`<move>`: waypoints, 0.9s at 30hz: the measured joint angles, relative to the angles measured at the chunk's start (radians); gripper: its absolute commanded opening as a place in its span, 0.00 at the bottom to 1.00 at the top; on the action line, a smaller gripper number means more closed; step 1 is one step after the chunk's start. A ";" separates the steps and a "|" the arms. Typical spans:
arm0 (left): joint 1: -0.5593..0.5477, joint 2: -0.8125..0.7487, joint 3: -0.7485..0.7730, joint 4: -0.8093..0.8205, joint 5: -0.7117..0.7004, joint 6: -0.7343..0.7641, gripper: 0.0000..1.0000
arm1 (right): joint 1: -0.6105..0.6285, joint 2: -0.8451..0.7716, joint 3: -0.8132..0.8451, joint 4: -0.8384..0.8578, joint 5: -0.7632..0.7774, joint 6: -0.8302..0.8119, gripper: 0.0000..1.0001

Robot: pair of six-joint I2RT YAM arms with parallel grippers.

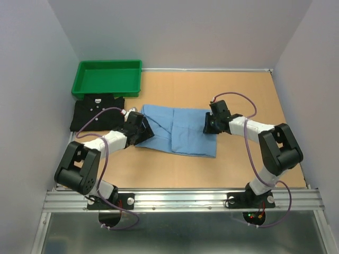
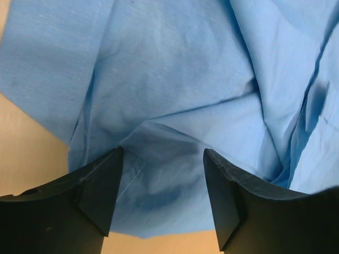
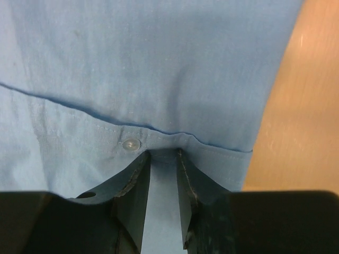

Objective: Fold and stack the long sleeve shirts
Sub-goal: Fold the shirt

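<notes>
Cloth of this kind is light, soft and limp, I judge, so you should take it at a doubled edge. The blue shirt lies partly folded in the middle of the tabletop, the black shirt folded at its left. Your right gripper stands narrow around the hem beside a button; whether it pinches yet, you cannot tell. Your left gripper stands wide over loose cloth.

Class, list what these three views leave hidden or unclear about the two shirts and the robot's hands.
Top view: the fingertips of the left hand and right hand are hidden under their own wrists.
Right wrist view: whether that hand pinches the light blue shirt hem is unclear.
Top view: the black shirt corner is covered by the left arm.
</notes>
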 measured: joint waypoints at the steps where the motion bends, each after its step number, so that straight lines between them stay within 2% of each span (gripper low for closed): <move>1: 0.000 -0.029 -0.019 -0.014 0.006 -0.006 0.76 | 0.000 0.020 0.029 -0.002 0.006 -0.018 0.35; 6: -0.007 -0.206 -0.048 -0.093 0.022 -0.016 0.79 | 0.000 0.010 0.068 -0.004 -0.012 -0.051 0.43; 9: -0.045 -0.315 -0.044 -0.097 0.034 -0.023 0.79 | 0.000 -0.068 0.067 -0.023 -0.069 -0.048 0.46; 12: -0.117 -0.352 -0.022 -0.088 0.074 -0.036 0.79 | 0.000 -0.175 0.065 -0.013 -0.165 -0.029 0.46; 17: -0.254 -0.253 0.056 -0.057 0.148 -0.048 0.72 | -0.005 -0.277 -0.023 0.061 -0.347 0.034 0.38; 19: -0.288 -0.182 0.088 -0.042 0.174 -0.048 0.67 | -0.005 -0.283 -0.081 0.087 -0.399 0.068 0.30; 20: -0.298 -0.149 0.097 -0.036 0.180 -0.048 0.64 | -0.005 -0.281 -0.113 0.095 -0.425 0.086 0.26; 22: -0.304 -0.099 0.101 -0.034 0.188 -0.050 0.61 | -0.005 -0.278 -0.162 0.113 -0.463 0.119 0.24; 23: -0.305 -0.073 0.101 -0.036 0.190 -0.053 0.55 | -0.005 -0.278 -0.182 0.116 -0.478 0.129 0.22; 27: -0.310 0.016 0.101 -0.037 0.191 -0.056 0.48 | -0.005 -0.273 -0.229 0.157 -0.506 0.153 0.21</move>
